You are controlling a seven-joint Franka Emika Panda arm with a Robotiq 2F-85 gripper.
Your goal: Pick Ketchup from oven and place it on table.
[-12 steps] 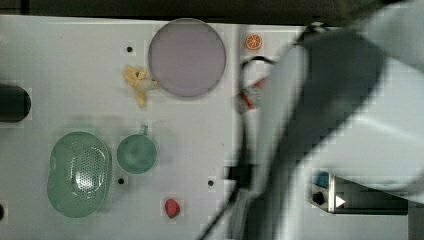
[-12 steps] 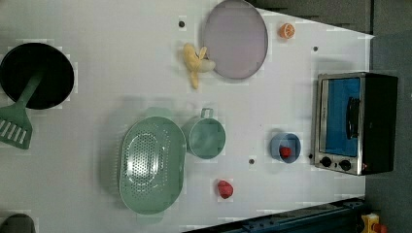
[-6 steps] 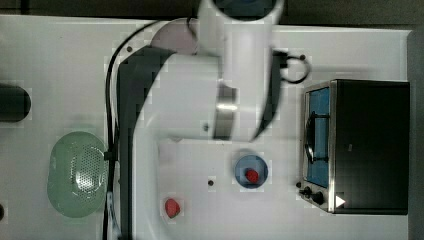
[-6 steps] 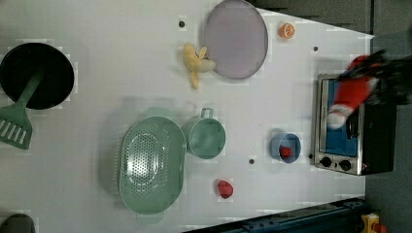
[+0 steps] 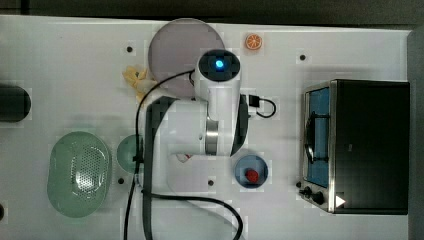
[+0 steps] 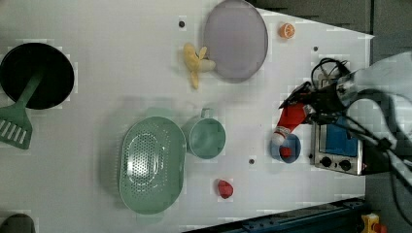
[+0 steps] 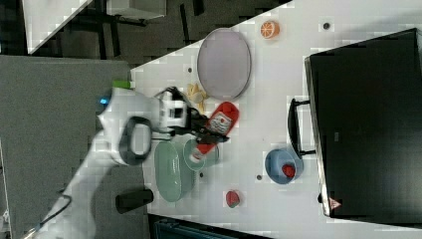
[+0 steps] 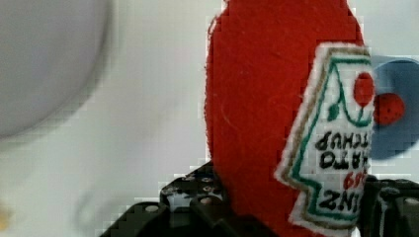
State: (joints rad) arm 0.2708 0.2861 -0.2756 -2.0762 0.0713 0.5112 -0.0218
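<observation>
The gripper point(image 7: 211, 130) is clamped on the red ketchup point(image 7: 219, 124) bottle, which hangs tilted in the air above the white table point(image 7: 278, 89), well away from the black oven point(image 7: 368, 119). In the left view the bottle's white cap points down toward a small blue bowl point(image 6: 286, 148) with a red fruit in it, but it is still well above the table and not over the bowl. A round purple plate point(image 7: 224, 62) and a green cup point(image 6: 206, 138) sit on the table nearby
</observation>
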